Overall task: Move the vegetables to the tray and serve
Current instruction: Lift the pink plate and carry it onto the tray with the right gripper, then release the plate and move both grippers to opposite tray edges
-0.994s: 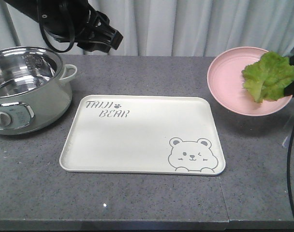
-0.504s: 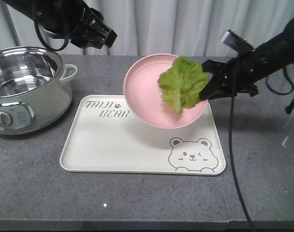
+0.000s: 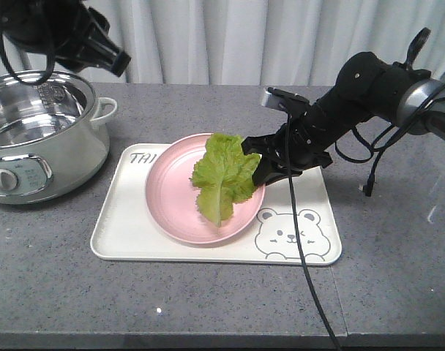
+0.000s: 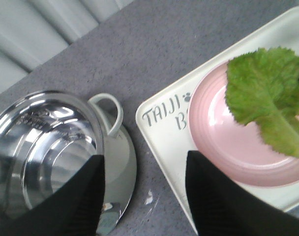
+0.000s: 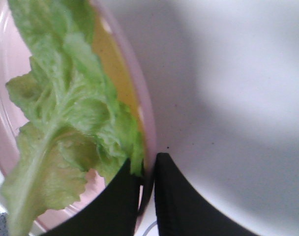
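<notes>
The vegetables, one ruffled green lettuce leaf, lie on a round pink plate. That plate is over the middle of the cream tray, tilted with its right rim raised. My right gripper is shut on that right rim, also pinching the leaf's edge. My left gripper hangs open and empty above the pot's right side and the tray's left edge.
A steel electric pot with a pale green body stands left of the tray. Grey tabletop surrounds the tray. A curtain hangs behind. The right arm's black cable crosses the tray's front right corner.
My right gripper carried the plate and lettuce leftward and down, from beside the tray to low over its middle. The left arm drew back toward the upper left.
</notes>
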